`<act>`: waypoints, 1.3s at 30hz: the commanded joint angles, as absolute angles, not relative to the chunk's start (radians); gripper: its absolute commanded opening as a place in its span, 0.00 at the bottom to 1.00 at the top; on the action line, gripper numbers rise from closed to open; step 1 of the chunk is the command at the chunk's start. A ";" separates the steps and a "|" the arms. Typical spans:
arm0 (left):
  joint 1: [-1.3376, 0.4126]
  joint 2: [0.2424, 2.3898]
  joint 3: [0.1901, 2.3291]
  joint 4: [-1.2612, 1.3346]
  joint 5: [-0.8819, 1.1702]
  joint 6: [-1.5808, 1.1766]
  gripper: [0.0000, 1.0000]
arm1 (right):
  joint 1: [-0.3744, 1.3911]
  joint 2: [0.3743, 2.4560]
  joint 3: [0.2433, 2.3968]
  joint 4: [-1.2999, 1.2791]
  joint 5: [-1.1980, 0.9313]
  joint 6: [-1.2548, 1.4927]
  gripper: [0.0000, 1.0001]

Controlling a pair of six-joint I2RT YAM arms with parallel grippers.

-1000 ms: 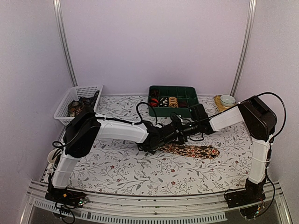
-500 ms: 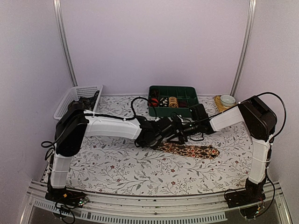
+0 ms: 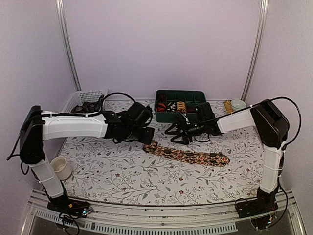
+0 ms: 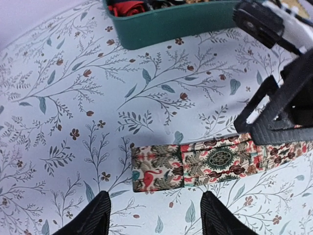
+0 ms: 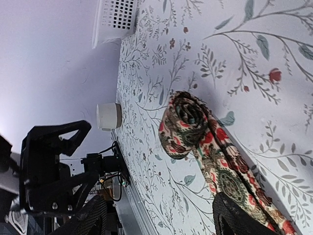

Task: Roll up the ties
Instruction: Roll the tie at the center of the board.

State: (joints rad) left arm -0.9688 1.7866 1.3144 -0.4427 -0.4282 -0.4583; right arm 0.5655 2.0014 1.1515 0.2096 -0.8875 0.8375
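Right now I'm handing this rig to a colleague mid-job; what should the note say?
Left gripper: open, empty, over the tie's curled end.
Right gripper: open, empty, close by.
Tie lies stretched on the table, only that end loosely rolled.
Green tray holds finished rolls; the basket seems to hold more ties.
Left: roll this tie up, then the rest.

Open tablecloth [image 3: 146, 186] in front of the tie [image 3: 188, 155] gives me free passage, but the green tray [image 4: 171, 23] walls off the far side, and my right gripper [image 5: 159, 204] hangs just beside my left gripper [image 4: 154, 208] above the tie.
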 commanded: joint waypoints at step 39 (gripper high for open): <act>-0.506 1.887 0.736 0.663 0.605 -0.833 0.90 | 0.721 2.311 1.419 0.156 -0.775 0.814 0.71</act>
